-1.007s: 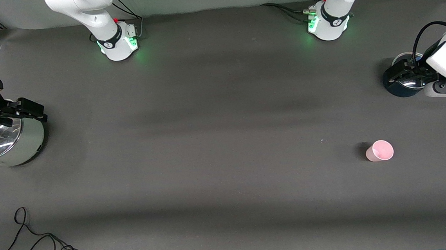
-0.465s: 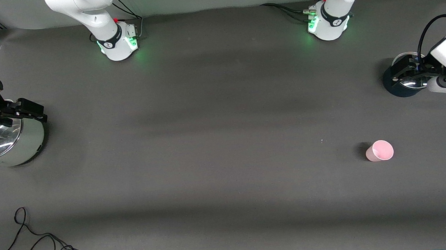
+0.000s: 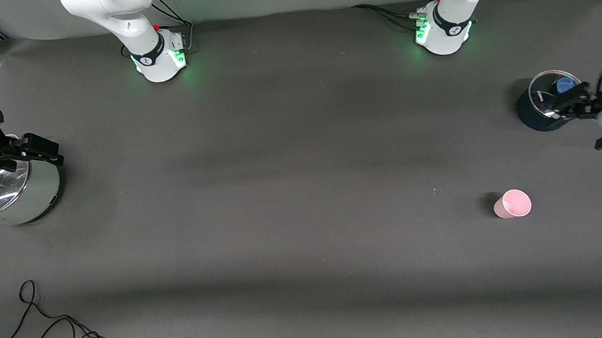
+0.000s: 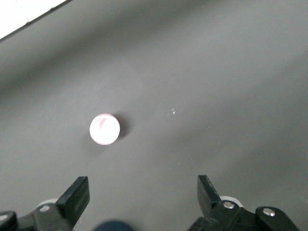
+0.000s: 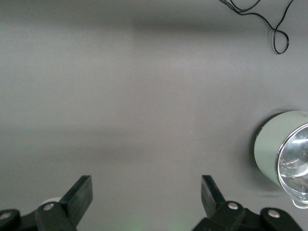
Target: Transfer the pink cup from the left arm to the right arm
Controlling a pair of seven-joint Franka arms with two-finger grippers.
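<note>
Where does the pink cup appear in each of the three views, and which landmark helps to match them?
Front view: the pink cup stands upright on the dark table, toward the left arm's end, nearer to the camera than the dark container.
Left wrist view: the cup shows from above, its mouth round, apart from the open left gripper.
Right wrist view: not in it.
Shared landmark: a pale speck on the table beside the cup.

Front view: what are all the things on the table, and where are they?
pink cup: one, pale pink, upright on the table, toward the left arm's end.
dark container: one, dark with a clear rim, farther from the front camera than the pink cup.
steel pot: one, silvery, at the right arm's end.
black cable: one, black, nearer the front camera than the steel pot.
left end effector: open, empty, over the dark container.
right end effector: open, empty, over the steel pot.
</note>
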